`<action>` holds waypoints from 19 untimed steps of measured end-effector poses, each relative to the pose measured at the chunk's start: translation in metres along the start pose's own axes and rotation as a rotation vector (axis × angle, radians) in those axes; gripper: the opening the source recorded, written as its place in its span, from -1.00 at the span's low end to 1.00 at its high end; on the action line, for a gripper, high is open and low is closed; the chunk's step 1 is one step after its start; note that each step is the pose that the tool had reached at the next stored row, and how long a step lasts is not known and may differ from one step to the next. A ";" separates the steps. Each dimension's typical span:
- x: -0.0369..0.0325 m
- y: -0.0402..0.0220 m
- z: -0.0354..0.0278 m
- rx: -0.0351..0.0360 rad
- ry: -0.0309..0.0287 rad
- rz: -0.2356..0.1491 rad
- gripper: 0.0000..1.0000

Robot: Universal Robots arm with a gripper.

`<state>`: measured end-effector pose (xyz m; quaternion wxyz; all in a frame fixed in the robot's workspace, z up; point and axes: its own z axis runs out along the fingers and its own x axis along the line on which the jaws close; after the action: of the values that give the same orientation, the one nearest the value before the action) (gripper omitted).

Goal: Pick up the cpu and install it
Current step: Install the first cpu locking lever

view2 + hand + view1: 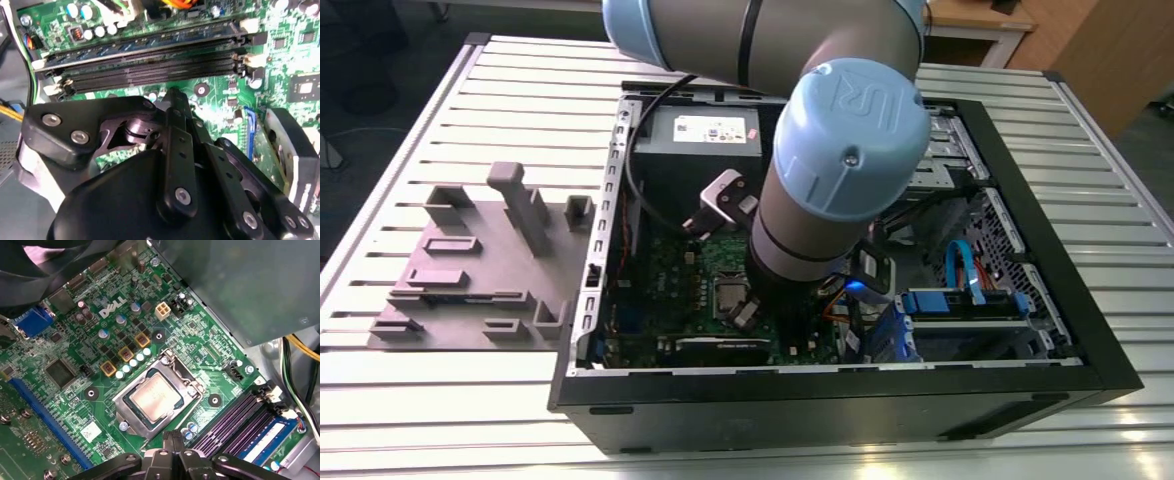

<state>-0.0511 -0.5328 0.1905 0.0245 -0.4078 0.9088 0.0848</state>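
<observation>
**CPU seated in the socket, gripper above it**

The cpu (pixel 151 396) lies flat inside the socket frame (pixel 131 421) on the green board (pixel 95 390). The gripper (pixel 172 450) hangs just beside it with its fingers (pixel 176 150) drawn together at the tips, holding nothing.

By its look the chip is light, stiff and thin — smooth on its metal top and likely fragile underneath — so any hold belongs on its side edges, kept level.

Around it crowd small capacitors (pixel 129 364) and the memory slots (pixel 235 422). The grey power box (pixel 240 285) overhangs one side, and cables (pixel 295 385) run near the slots, leaving narrow room for the arm.
</observation>
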 end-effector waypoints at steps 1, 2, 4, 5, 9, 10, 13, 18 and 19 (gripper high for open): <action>0.0000 0.0000 0.0001 0.0001 0.0001 0.000 -0.80; 0.0000 0.0000 0.0001 0.0001 0.0002 0.000 -0.80; -0.0001 0.0000 0.0001 0.0001 0.0001 0.000 -0.80; -0.0002 0.0001 -0.0007 0.0002 0.0002 0.000 -0.80; -0.0016 0.0017 -0.0085 0.0000 -0.0001 0.000 -0.80; -0.0020 0.0021 -0.0102 0.0001 -0.0001 0.000 -0.80; -0.0032 0.0035 -0.0132 0.0001 0.0000 0.000 -0.80; -0.0040 0.0072 -0.0142 0.0005 -0.0003 -0.001 -0.80; -0.0036 0.0088 -0.0141 0.0009 -0.0007 -0.001 -0.80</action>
<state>-0.0549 -0.5268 0.2060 0.0251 -0.4083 0.9086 0.0845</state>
